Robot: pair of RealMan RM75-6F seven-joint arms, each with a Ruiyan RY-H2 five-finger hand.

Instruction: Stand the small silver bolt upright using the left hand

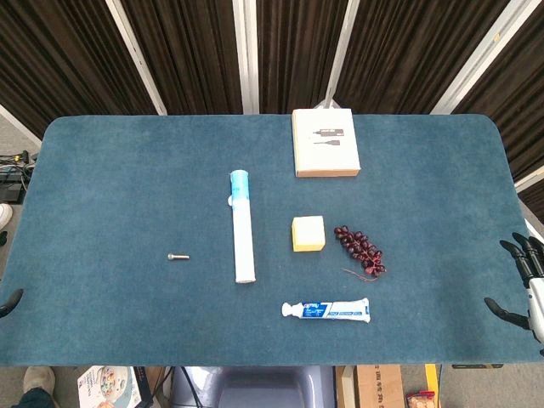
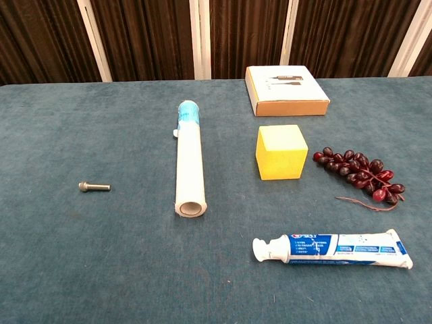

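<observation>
The small silver bolt (image 1: pixel 177 256) (image 2: pixel 93 187) lies on its side on the blue table, left of centre, its head pointing left. Only a dark tip of my left hand (image 1: pixel 9 301) shows at the table's left edge in the head view, well to the left of the bolt and a little nearer the front; how its fingers stand is hidden. Over the right edge hangs my right hand (image 1: pixel 525 284), fingers spread and holding nothing. The chest view shows neither hand.
A white tube with a blue cap (image 1: pixel 242 225) lies lengthwise right of the bolt. Further right are a yellow cube (image 1: pixel 308 234), dark red grapes (image 1: pixel 360 249), a toothpaste tube (image 1: pixel 327 310) near the front and a white box (image 1: pixel 324 142) at the back.
</observation>
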